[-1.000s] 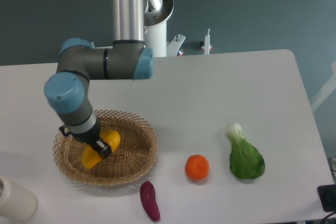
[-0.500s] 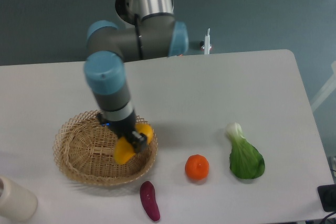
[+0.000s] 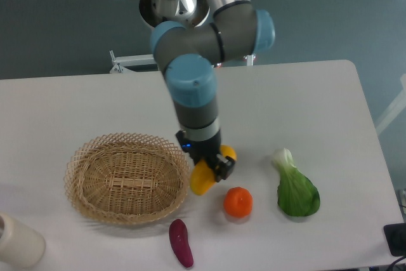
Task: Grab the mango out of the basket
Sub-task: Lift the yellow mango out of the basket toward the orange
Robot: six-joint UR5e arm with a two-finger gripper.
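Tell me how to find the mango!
Find the big basket on the table's left. Just past its right rim, the gripper holds the mango in the air. It's long and yellow; the orange nearby is round.

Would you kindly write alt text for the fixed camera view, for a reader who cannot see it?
A robot arm's gripper holds a yellow mango above the white table, just right of an empty wicker basket. An orange, a purple eggplant and a green bok choy lie nearby.
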